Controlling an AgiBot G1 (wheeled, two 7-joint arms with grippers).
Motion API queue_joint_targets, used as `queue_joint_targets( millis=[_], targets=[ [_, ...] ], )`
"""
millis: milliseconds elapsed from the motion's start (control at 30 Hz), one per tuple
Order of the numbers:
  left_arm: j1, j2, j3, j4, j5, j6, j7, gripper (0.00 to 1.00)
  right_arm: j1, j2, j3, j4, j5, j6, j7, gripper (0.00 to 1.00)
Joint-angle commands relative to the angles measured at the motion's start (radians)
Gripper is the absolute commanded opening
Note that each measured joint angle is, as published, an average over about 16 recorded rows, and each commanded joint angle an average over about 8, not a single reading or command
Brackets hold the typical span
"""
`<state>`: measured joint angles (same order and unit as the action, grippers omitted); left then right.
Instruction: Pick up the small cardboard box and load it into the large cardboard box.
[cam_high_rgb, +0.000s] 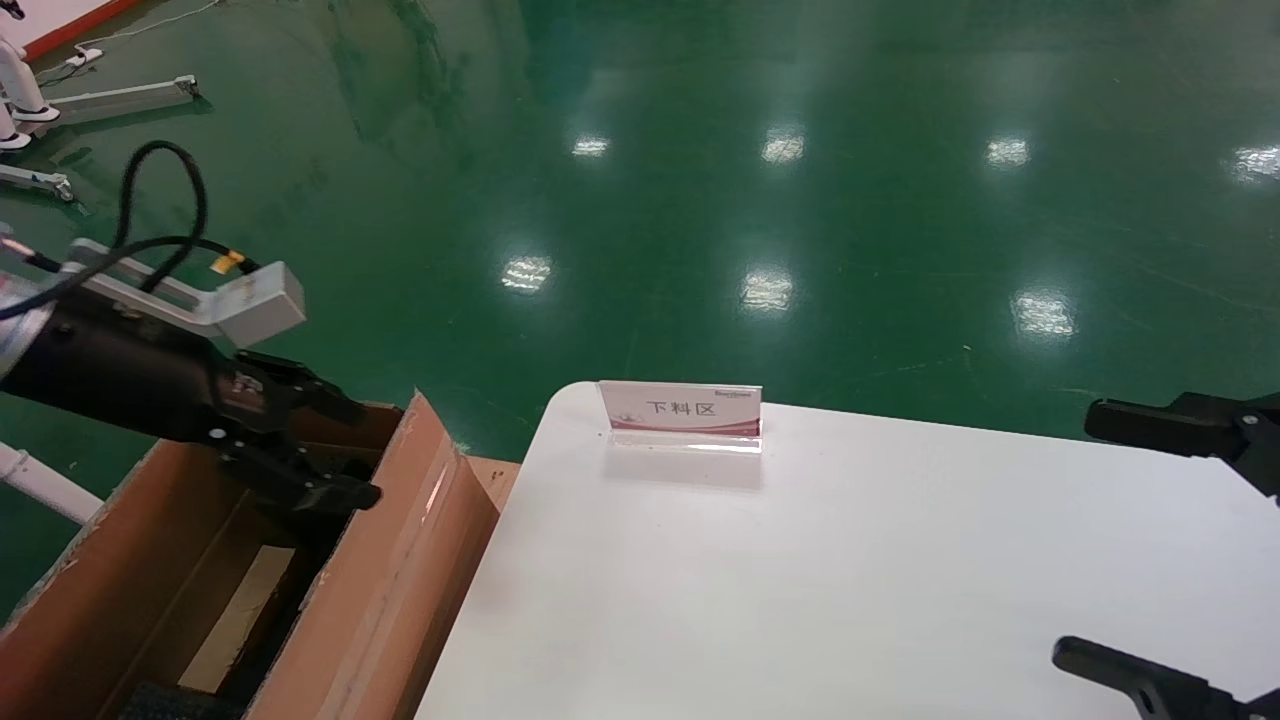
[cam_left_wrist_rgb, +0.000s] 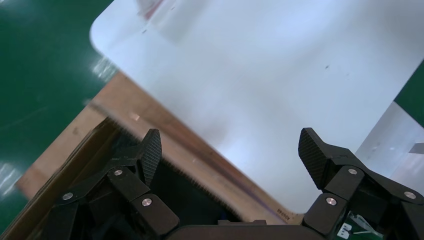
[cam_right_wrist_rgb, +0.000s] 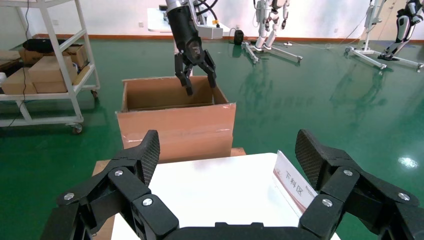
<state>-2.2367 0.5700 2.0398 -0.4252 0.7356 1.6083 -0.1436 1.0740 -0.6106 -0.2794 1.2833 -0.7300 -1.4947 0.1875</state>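
Left gripper (cam_high_rgb: 310, 440): jaws spread, empty — poised over the large cardboard box (cam_high_rgb: 390, 580) at 8 o'clock.
Small cardboard box: can't spot it.
Table sign (cam_high_rgb: 682, 410): on the white table (cam_high_rgb: 850, 580).
Right gripper (cam_high_rgb: 1150, 540): 4 o'clock, jaws wide, empty.

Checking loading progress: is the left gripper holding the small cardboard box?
No. The left gripper hangs open and empty over the large cardboard box.

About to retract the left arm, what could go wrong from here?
The open left gripper hangs above the large brown cardboard box, near its tall taped flap; a sideways move could snag it. The red-and-white acrylic sign stands at the white table edge, exposed to a swing.
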Motion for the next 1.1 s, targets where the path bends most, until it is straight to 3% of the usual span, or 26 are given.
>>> queue_joint_targets(
  millis=[33, 1100],
  targets=[
    [0.018, 0.002, -0.027, -0.013, 0.001, -0.002, -0.002, 1.00, 0.000, 0.000, 0.000, 0.000, 0.000, 0.000, 0.000, 1.00],
    [0.322, 0.014, -0.487, -0.237, 0.001, -0.033, -0.015, 1.00, 0.000, 0.000, 0.000, 0.000, 0.000, 0.000, 0.000, 1.00]
  ],
)
